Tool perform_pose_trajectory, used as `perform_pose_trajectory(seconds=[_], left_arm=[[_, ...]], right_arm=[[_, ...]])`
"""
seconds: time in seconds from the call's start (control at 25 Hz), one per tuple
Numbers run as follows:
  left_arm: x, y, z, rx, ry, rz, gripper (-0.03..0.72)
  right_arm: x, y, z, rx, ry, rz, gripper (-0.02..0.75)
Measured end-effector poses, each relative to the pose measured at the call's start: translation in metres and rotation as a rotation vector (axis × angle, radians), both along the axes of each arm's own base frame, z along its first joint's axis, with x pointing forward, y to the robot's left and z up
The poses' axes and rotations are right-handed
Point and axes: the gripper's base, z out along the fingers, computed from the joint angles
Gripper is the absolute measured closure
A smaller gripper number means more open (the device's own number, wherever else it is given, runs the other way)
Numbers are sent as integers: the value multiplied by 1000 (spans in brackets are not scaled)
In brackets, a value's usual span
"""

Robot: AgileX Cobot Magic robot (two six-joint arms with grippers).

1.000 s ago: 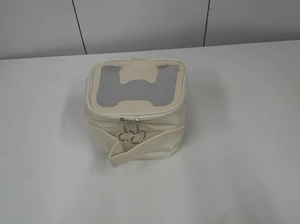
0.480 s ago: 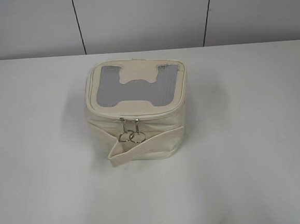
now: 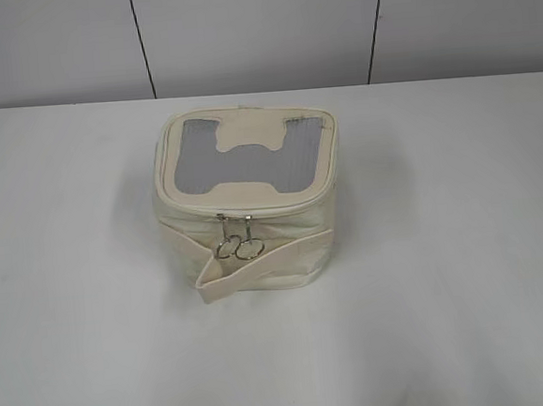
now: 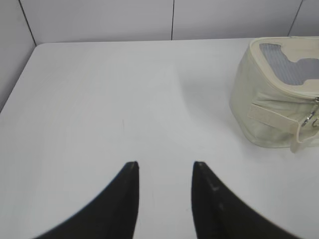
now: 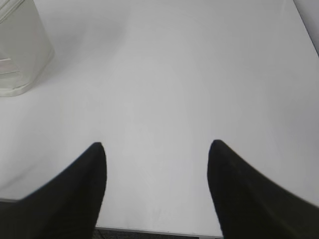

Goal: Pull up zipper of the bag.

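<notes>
The cream bag [image 3: 255,232] stands on the white table, its cream top with a grey mesh H patch facing up. The zipper [image 3: 244,208] runs round the top rim; its two silver ring pulls [image 3: 238,249] hang side by side on the front, above the cream strap. The bag also shows at the right edge of the left wrist view [image 4: 271,104] and at the top left corner of the right wrist view [image 5: 20,55]. My left gripper [image 4: 165,166] is open and empty over bare table, left of the bag. My right gripper [image 5: 156,147] is open and empty, right of the bag. Neither arm shows in the exterior view.
The white table [image 3: 465,272] meets a grey panelled wall [image 3: 258,30] at the back. The table's near edge shows at the bottom of the right wrist view [image 5: 149,233], and its left edge in the left wrist view [image 4: 15,84].
The ring pulls have swung slightly; the bag has not visibly moved, but both grippers have shifted and turned.
</notes>
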Motion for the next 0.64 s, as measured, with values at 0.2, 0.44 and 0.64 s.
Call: perform_pose_trajectory(seconds=[0.2,0.44,0.64], left_arm=[[0,0,0,0,0,0,409],[0,0,0,0,0,0,419],[0,0,0,0,0,1,426]], right_arm=[[0,0,0,0,0,0,234],[0,0,0,0,0,0,234],[0,0,0,0,0,0,234]])
